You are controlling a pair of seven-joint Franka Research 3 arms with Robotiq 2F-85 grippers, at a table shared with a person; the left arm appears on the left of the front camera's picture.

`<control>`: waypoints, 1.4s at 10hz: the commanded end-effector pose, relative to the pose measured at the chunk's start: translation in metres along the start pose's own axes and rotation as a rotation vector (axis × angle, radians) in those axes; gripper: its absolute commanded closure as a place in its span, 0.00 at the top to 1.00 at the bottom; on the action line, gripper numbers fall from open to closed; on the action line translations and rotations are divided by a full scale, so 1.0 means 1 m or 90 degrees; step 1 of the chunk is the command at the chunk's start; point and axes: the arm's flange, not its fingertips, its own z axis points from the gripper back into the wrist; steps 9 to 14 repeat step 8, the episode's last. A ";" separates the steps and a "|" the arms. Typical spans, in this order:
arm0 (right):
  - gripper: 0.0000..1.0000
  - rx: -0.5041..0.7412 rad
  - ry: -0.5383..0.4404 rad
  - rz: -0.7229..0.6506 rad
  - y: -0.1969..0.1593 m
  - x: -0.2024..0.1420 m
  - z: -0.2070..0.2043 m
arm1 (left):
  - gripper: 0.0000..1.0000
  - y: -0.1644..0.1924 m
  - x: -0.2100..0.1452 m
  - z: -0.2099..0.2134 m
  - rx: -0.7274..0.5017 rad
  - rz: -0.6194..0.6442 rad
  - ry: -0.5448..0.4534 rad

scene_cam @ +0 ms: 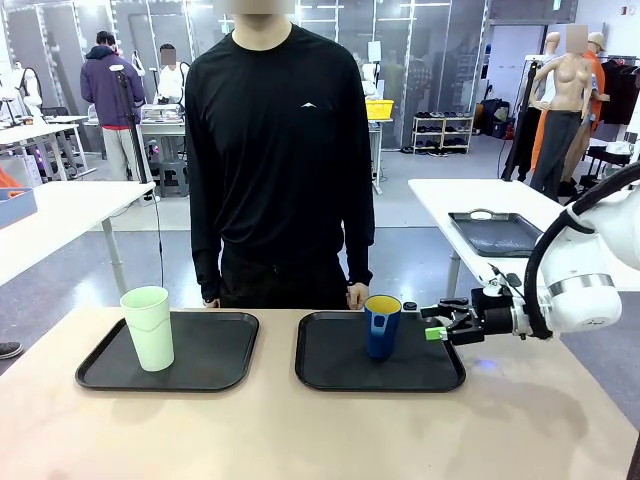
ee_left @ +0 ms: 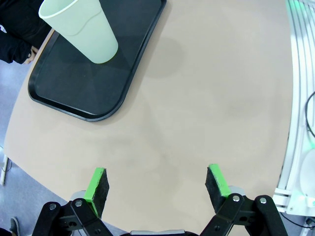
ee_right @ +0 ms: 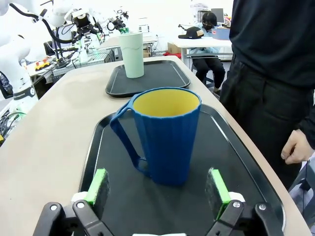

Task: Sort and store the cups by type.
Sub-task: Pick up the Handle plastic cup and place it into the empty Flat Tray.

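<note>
Front view: right gripper (scene_cam: 432,324) open beside blue mug (scene_cam: 381,326), seemingly apart

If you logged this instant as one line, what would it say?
right gripper: open, facing blue mug on right tray | left gripper: open above table | mint tumbler: upright, left tray

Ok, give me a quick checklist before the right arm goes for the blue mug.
1. Right gripper open: ok.
2. Blue mug upright on its tray: ok.
3. Mug lined up between the fingers: ok.
4. Mug handle out of the fingers' path: cannot tell; it points toward one side.
5. Person's hand off the tray: ok, though close by its edge.
6. Green tumbler standing on the other tray: ok.
</note>
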 end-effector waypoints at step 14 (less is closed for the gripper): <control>1.00 0.004 -0.004 0.005 -0.003 -0.001 -0.002 | 1.00 0.005 -0.003 -0.001 -0.004 -0.009 -0.016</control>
